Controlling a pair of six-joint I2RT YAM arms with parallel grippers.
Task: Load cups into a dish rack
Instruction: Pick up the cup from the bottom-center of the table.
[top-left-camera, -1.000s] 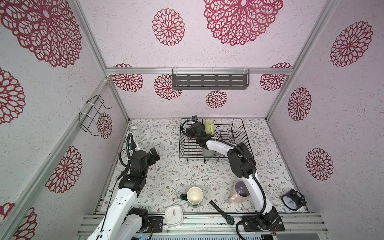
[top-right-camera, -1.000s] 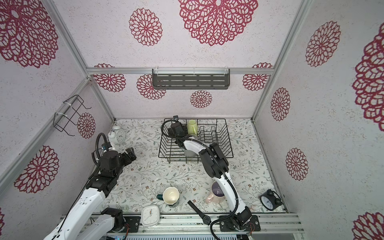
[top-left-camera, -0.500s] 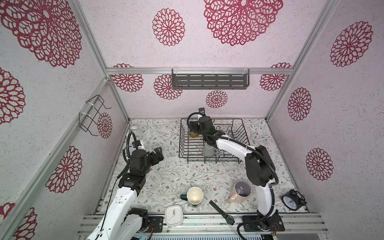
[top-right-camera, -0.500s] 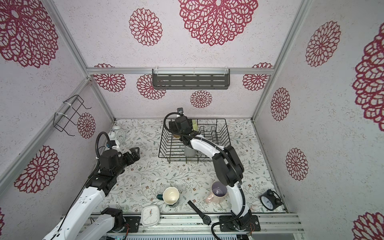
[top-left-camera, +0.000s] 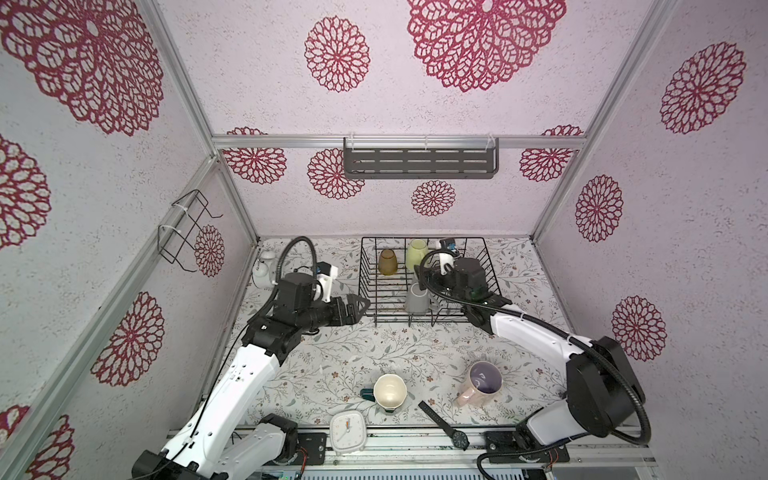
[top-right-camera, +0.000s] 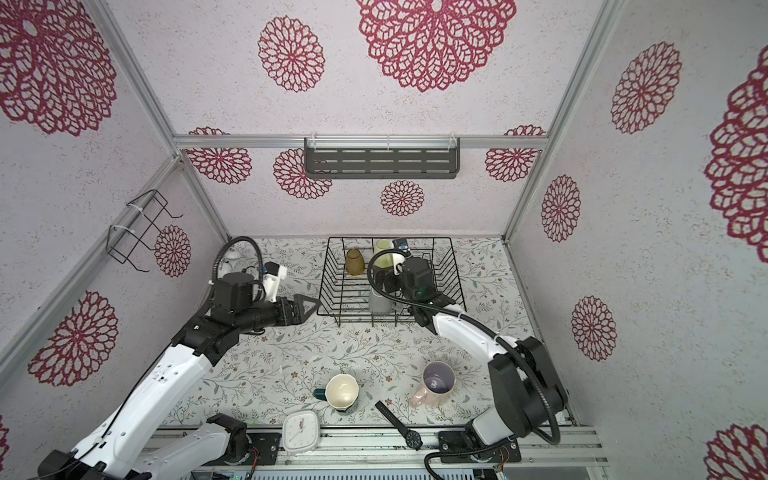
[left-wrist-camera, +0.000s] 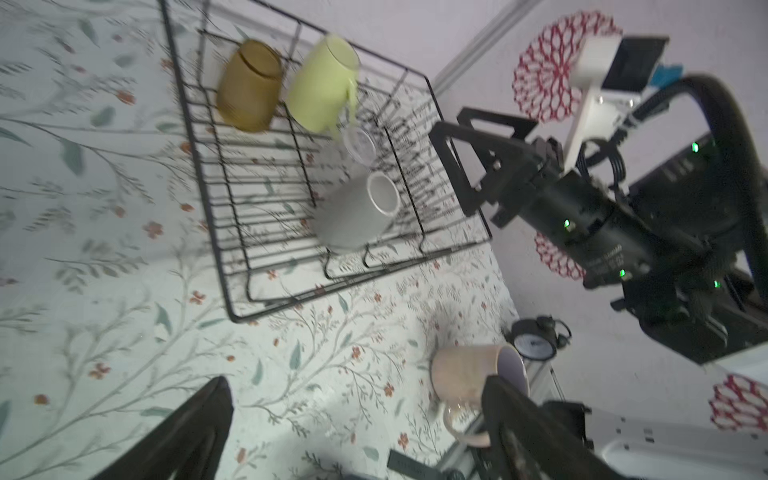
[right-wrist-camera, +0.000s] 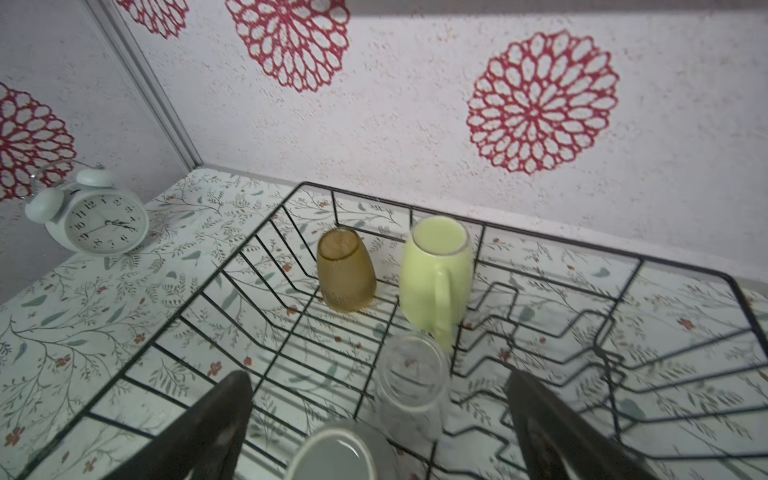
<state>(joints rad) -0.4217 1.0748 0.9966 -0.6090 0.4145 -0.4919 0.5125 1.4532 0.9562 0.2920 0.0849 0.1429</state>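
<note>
right claw (right-wrist-camera: 378, 386) apparently over dish rack (right-wrist-camera: 540, 237); floral tabletop (top-left-camera: 353, 357); red-flowered walls (top-left-camera: 415, 104)

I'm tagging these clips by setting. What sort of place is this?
Likely a robot test cell dressed as a kitchen counter: wallpapered panels in an aluminium frame, two robot arms mounted at the front edge, a dish rack on a floral tabletop.

The right gripper (right-wrist-camera: 378, 380) is being drawn back from the dish rack's (top-left-camera: 368, 270) far left corner, jaws being spread wider, the amber tumbler (top-left-camera: 387, 262) being uncovered beside the lime-green mug (top-left-camera: 415, 254); the left gripper (top-left-camera: 360, 306) is being swung toward the dish rack
</note>
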